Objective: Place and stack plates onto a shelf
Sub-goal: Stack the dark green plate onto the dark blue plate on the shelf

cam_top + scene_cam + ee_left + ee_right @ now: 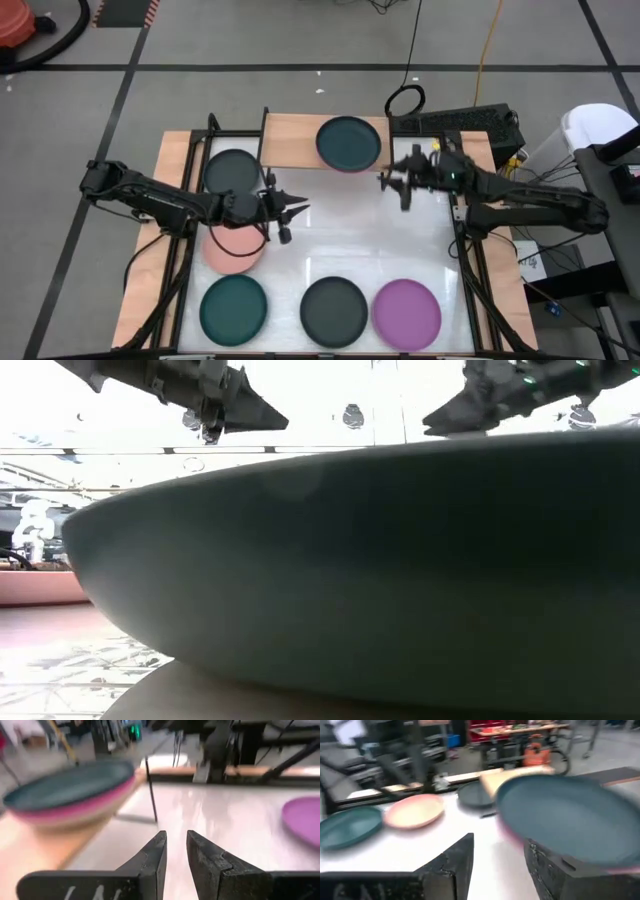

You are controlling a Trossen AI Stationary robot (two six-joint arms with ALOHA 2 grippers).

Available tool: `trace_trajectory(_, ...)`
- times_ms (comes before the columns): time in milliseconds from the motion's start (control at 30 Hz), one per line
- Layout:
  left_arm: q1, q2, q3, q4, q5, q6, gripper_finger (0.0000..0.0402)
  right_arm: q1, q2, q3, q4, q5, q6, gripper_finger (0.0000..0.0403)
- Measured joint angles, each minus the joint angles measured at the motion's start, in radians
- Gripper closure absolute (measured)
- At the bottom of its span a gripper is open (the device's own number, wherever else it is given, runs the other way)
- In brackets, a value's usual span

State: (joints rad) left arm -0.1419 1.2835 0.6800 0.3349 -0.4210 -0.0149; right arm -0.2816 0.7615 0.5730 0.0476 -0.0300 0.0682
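Wood: the shelf has a light wooden top and is seen at the far edge of the white table.
Stack on the shelf: a dark teal plate is laid on a pink plate; only a thin pink rim is seen under it in the high view. The stack is at the right end of the shelf.
Far left of the table: a charcoal plate is placed just beside the left end of the shelf.
Left edge: a salmon plate is found, partly covered by the left arm.
Near edge: a teal plate, a second charcoal plate and a purple plate are lined up, from left to right.
Left gripper: it is held above the table, right of the salmon plate. Its fingers are almost closed, with a narrow gap, and nothing is held.
Right gripper: it is held just beside the stack, at its near right. Its fingers are spread apart, and nothing is held between them.
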Motion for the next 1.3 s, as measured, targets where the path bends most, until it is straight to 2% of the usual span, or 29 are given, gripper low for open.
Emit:
trace_trajectory(100, 0.001, 0.000, 0.000, -0.130, 0.032, -0.076, 0.0321, 0.063, -0.073, -0.120, 0.049, 0.000, 0.042, 0.0251)
trace_trajectory(300, -0.009, -0.001, 0.029, -0.365, 0.303, -0.283, 0.0321, 0.135, -0.185, -0.294, 0.173, 0.005, 0.054, 0.0252)
trace_trajectory(400, -0.031, 0.004, 0.086, -0.494, 0.378, -0.346, 0.0321, 0.140, -0.208, -0.337, 0.242, 0.027, 0.043, 0.0252)
trace_trajectory(467, -0.050, 0.007, 0.112, -0.547, 0.400, -0.346, 0.0321, 0.140, -0.217, -0.345, 0.239, 0.028, 0.039, 0.0252)
trace_trajectory(733, -0.112, 0.007, 0.121, -0.543, 0.541, -0.309, 0.0321, 0.140, -0.219, -0.345, 0.240, 0.026, 0.021, 0.0252)
trace_trajectory(900, -0.170, 0.007, 0.126, -0.561, 0.562, -0.341, 0.0321, 0.140, -0.219, -0.345, 0.240, 0.025, 0.017, 0.0252)
trace_trajectory(967, -0.195, 0.015, 0.166, -0.693, 0.567, -0.390, 0.0321, 0.140, -0.219, -0.345, 0.239, 0.025, 0.013, 0.0252)
trace_trajectory(1100, -0.232, 0.108, 0.293, -0.949, 0.620, -0.424, 0.0321, 0.140, -0.218, -0.345, 0.239, 0.025, -0.005, 0.0252)
trace_trajectory(1200, -0.248, 0.182, 0.379, -0.985, 0.659, -0.367, 0.0321, 0.140, -0.218, -0.345, 0.241, 0.025, -0.005, 0.0252)
trace_trajectory(1300, -0.255, 0.258, 0.416, -1.063, 0.747, -0.324, 0.0321, 0.140, -0.219, -0.345, 0.241, 0.025, -0.005, 0.0252)
